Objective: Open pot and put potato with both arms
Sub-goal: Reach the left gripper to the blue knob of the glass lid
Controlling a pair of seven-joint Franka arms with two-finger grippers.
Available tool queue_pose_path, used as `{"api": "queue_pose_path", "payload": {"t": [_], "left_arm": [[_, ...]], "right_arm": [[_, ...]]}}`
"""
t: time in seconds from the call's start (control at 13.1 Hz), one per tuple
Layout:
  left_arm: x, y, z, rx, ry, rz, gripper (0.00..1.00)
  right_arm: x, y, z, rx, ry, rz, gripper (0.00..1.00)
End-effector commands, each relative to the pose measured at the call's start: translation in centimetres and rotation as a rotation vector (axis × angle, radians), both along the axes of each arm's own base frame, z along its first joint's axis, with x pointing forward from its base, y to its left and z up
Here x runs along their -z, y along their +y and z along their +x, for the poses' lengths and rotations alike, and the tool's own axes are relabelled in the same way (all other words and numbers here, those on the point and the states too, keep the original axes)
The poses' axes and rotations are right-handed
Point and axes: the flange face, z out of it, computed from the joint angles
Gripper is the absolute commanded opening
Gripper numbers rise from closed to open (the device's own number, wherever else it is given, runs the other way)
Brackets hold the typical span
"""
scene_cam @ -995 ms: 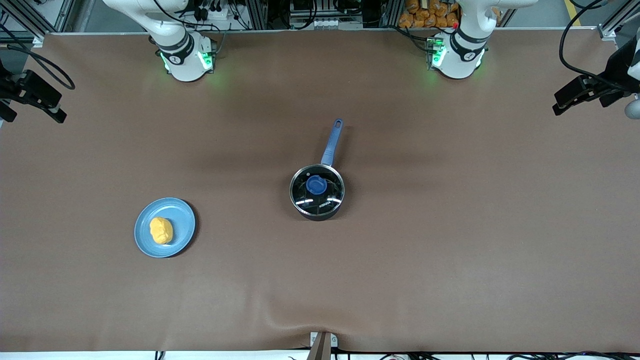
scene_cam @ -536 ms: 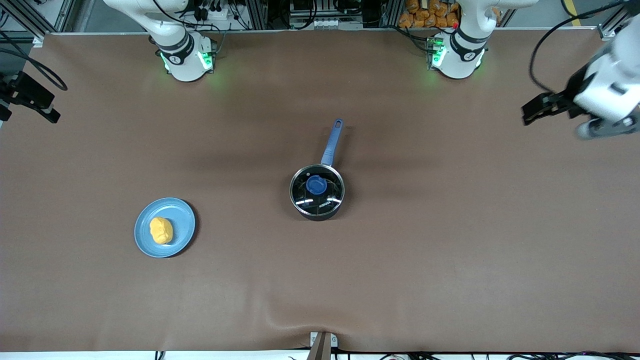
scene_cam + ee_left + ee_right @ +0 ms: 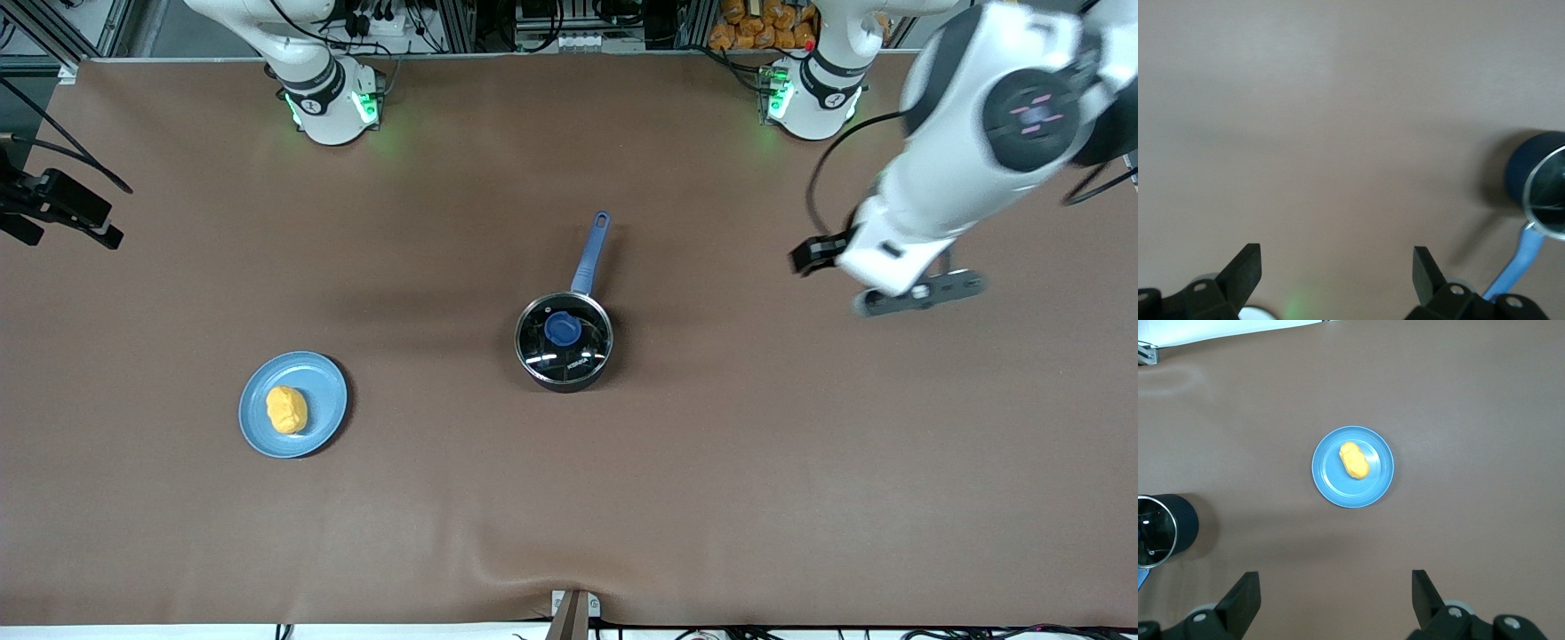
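Risk is mostly on the lid grab: pot [image 3: 564, 340] sits mid-bench, lid on, small blue knob [image 3: 562, 328] on top, handle pointing at the arm bases. Left hand [image 3: 1337, 267] is spread wide over bare bench toward the left arm's end; off-centre, a finger could clip the rim and skate the pot. Right hand [image 3: 1336, 588], also wide, is up near its end's edge. Potato [image 3: 286, 410] on the blue plate [image 3: 326, 392] looks lumpy, could roll out of a pinch.

We saw a flat light-blue plate [image 3: 292, 404] resting on the brown table [image 3: 800, 462], toward the right arm's end and nearer the front camera than mid-table. Along the table's nearest edge sat a small metal bracket [image 3: 573, 608], where the brown cover wrinkled.
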Motion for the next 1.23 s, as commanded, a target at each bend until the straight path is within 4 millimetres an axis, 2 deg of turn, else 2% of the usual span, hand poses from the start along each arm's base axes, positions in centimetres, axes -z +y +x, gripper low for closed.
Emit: {"api": "queue_pose_path", "payload": {"t": [0.0,0.08,0.23,0.38,0.54,0.69,0.77,0.92,1.07,1.15], "left_arm": [[2.2,-4.5,0.8,-0.058,-0.037,0.001,1.0],[3.3,-6.1,0.9,-0.074,-0.038,-0.003,1.0],[5.0,-8.7,1.5,-0.109,-0.046,-0.016,1.0],[5.8,-10.4,2.1,-0.154,-0.07,-0.042,1.0],[6.7,-13.5,1.9,-0.157,-0.083,-0.06,1.0],[7.7,-16.2,2.0,-0.193,-0.085,-0.065,1.0],[8.3,-17.5,2.0,-0.211,-0.088,-0.07,1.0],[10.0,-20.0,1.3,-0.237,-0.105,-0.078,1.0],[12.4,-22.6,0.6,-0.247,-0.134,-0.086,1.0],[13.5,-23.2,0.8,-0.271,-0.156,-0.088,1.0]], "right_arm": [[0.8,0.9,0.6,-0.018,0.022,0.023,1.0],[0.8,1.6,0.4,-0.028,0.028,0.008,1.0],[0.5,1.2,0.1,-0.031,0.039,0.007,1.0],[0.5,1.1,0.1,-0.031,0.039,0.009,1.0],[0.1,1.3,-0.1,-0.037,0.031,0.002,1.0],[-1.8,1.4,-0.3,-0.039,-0.007,-0.002,1.0],[-2.0,1.3,-0.3,-0.053,-0.011,-0.004,1.0],[-3.5,1.6,-0.8,-0.109,-0.049,-0.019,1.0],[-4.0,1.4,-1.0,-0.106,-0.059,-0.03,1.0],[-4.0,1.5,-1.1,-0.11,-0.056,-0.029,1.0]]}}
